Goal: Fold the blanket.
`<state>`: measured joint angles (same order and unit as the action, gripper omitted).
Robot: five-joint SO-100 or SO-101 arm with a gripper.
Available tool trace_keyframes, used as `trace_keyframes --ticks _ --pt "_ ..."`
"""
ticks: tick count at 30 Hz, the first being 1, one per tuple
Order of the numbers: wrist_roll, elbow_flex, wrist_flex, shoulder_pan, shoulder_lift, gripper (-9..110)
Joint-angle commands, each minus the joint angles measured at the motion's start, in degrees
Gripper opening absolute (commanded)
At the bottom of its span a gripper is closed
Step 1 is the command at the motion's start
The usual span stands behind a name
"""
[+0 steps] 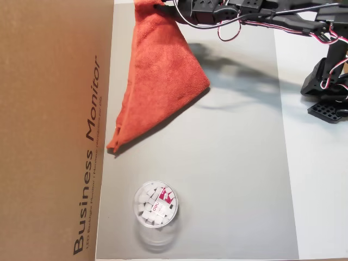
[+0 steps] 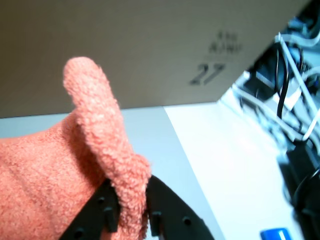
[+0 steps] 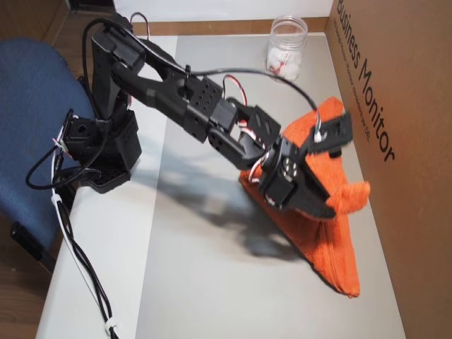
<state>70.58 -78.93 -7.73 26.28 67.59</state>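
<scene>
Terry cloth, orange-red: the blanket [image 1: 160, 81] is draping in a loose triangle over the grey mat [image 1: 234, 179], just beside the cardboard box [image 1: 54, 130] at the left of an overhead view, with one corner lifted and the rest trailing on the surface. Moving rightward, the gripper [image 2: 131, 212] is pinching that raised fold, jaws closed on the pile, as the wrist view is showing. The fabric is probably light, limp and non-slippery; a hemmed corner is likely offering the surest hold. A clear tub [image 1: 155, 205] is standing well apart.
</scene>
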Motion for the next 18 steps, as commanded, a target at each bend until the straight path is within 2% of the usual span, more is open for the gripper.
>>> trace_keyframes --ticks 1,9,18 --pt "2.8 3.6 3.9 1.6 -1.1 0" --pt "9.3 11.1 6.6 4.7 -11.1 0" --pt "9.6 18.9 6.7 7.6 -19.3 0"
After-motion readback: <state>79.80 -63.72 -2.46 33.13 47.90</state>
